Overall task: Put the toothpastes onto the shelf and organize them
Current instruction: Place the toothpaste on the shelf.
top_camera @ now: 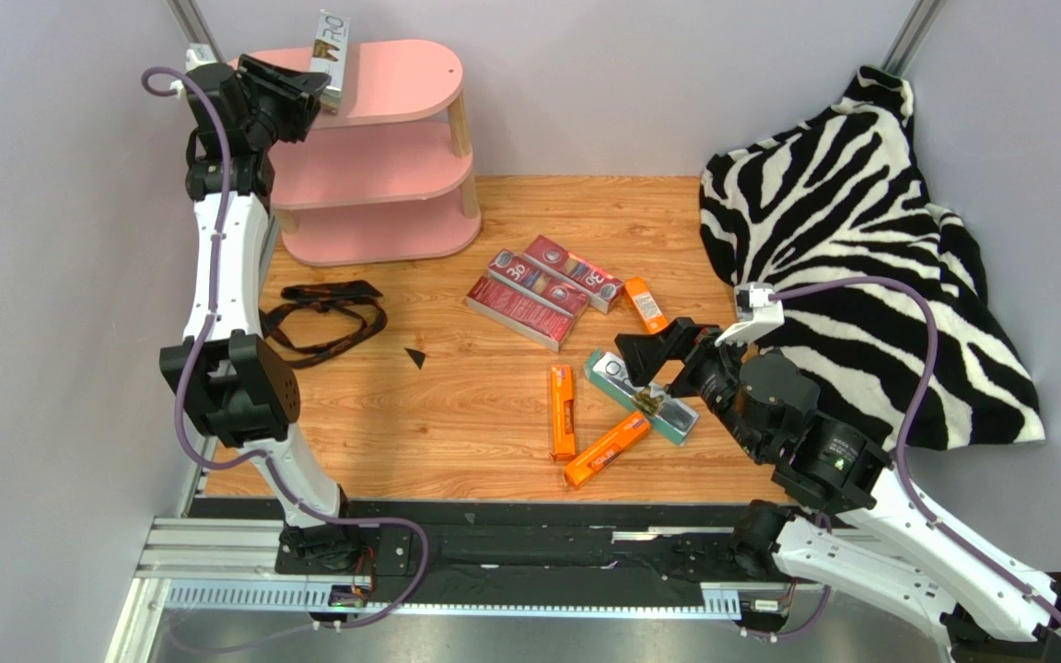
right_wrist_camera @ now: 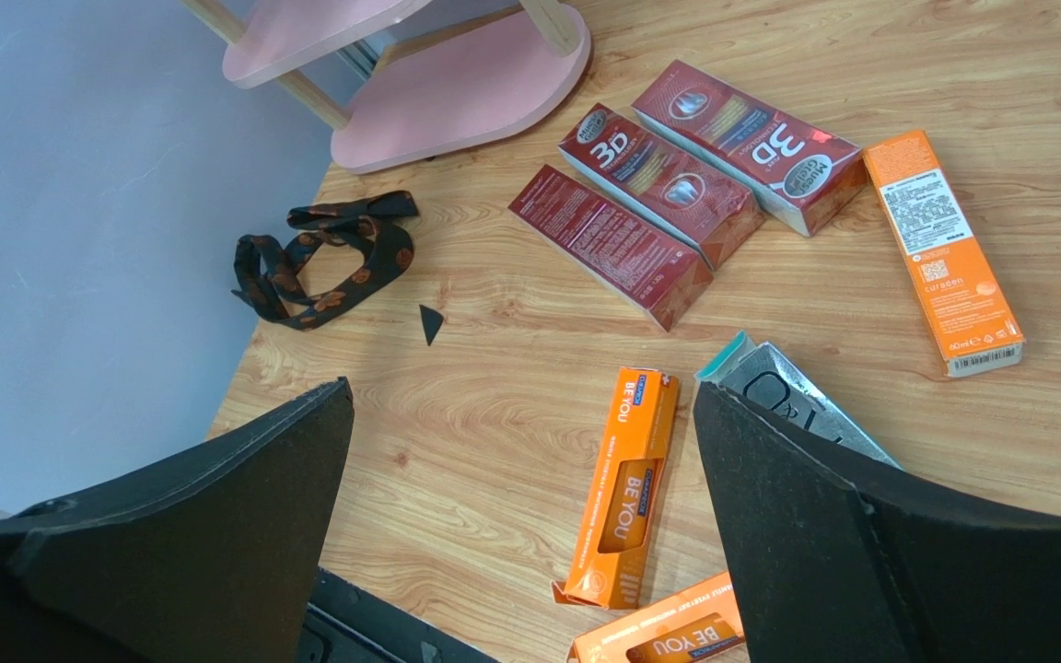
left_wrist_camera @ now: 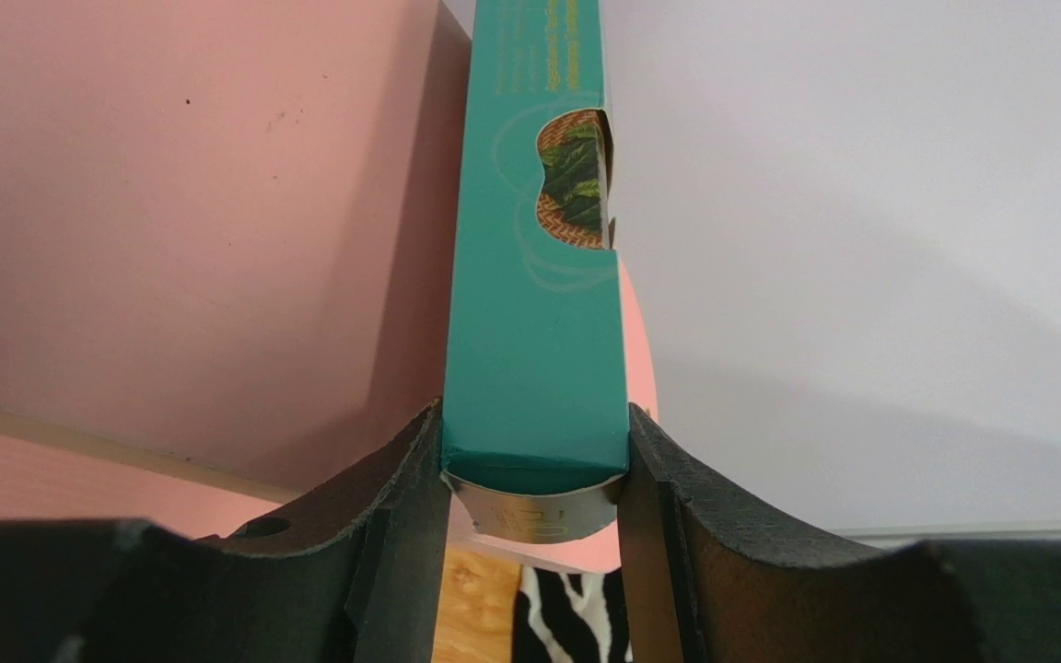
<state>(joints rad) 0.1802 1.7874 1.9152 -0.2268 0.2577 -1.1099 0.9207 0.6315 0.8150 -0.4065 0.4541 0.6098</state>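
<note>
The left gripper (left_wrist_camera: 533,463) was seen pinched on the near end of a teal-and-silver toothpaste carton (left_wrist_camera: 533,318), which was held over the left end of the top board of the pink shelf (top_camera: 405,72). It was judged that the carton should be released as it was, running front to back across the board's left part, so that room is left for the rest. The right gripper (top_camera: 661,362) was spread wide above the second silver-grey carton (top_camera: 640,401) on the wooden table (top_camera: 467,415), near the orange cartons (top_camera: 561,410) and dark red cartons (top_camera: 529,293). Whether the held carton touched the board could not be told. The shelf's left side was hidden behind the arm.
</note>
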